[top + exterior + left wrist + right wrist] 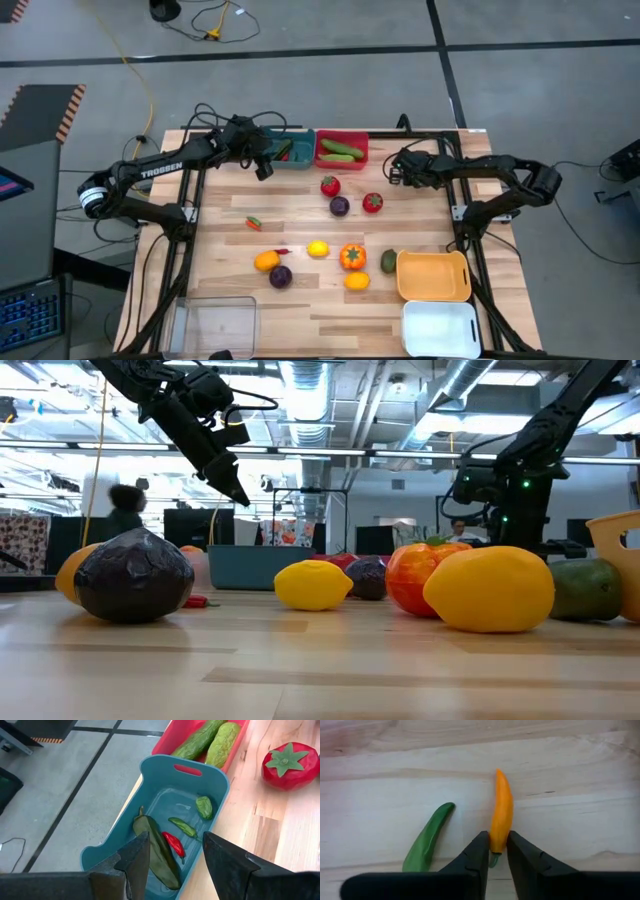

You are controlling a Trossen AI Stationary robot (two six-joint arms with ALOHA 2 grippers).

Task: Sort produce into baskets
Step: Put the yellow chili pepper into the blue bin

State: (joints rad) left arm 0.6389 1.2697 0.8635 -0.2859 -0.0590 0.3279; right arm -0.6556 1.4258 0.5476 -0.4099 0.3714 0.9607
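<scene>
Sorting part done. Teal basket (150,775) at the table's back edge holds small peppers: green ones and one red. Red basket (341,151) beside it holds two cucumbers (215,737). Orange-yellow basket (433,276), white basket (441,328) and clear basket (213,325) show nothing inside.

Left to sort — tomatoes (330,186), a purple piece (340,206), lemon (318,249), orange pepper (352,257) and other pieces mid-table, plus a small chili (254,223) lying alone.

Left gripper (172,857) hangs over the teal basket, fingers apart, holding nothing. Right gripper (493,851) is low near the right back corner, fingers closing around the stem end of an orange chili (501,810); a green chili (427,838) lies just beside it.

Room: the back-right corner has bare wood around the two chilies, though the green one is close enough to get nudged. Centre is crowded; front baskets sit at the table's edge.
</scene>
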